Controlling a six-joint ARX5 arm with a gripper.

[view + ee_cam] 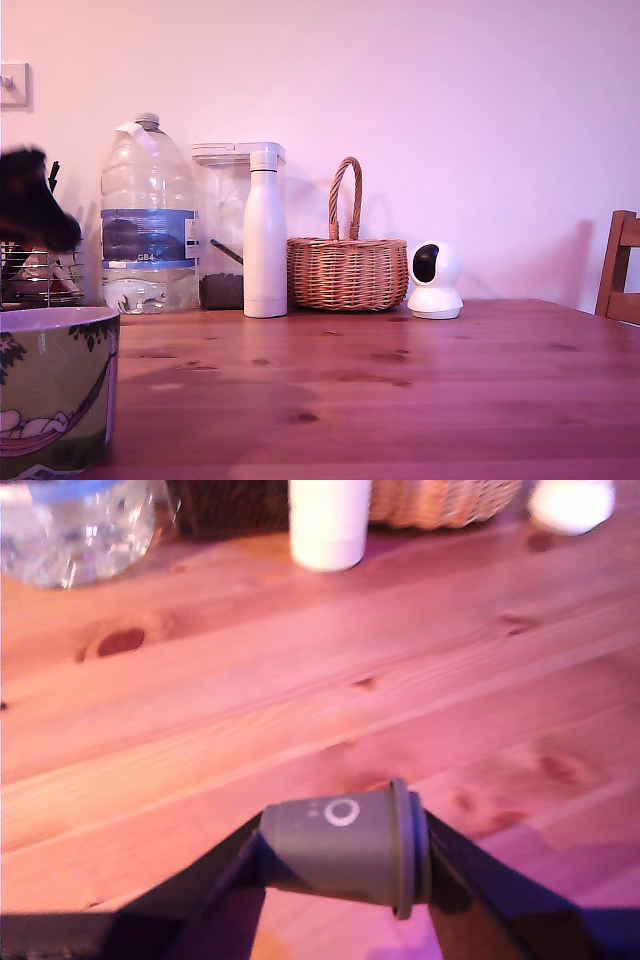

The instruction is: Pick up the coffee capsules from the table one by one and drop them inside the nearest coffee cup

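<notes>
The gripper is clamping a grey coffee capsule between its jaws, carrying it above the table. The coffee cup is standing at the exterior view's lower left; its contents are not visible. No other capsules are showing on the table, so the drop appears to remain.

capsule: grey, white ring mark, on its side, clamped | cup: green, painted, upright on desk

Grey capsule w/ white ring; green cup
</notes>
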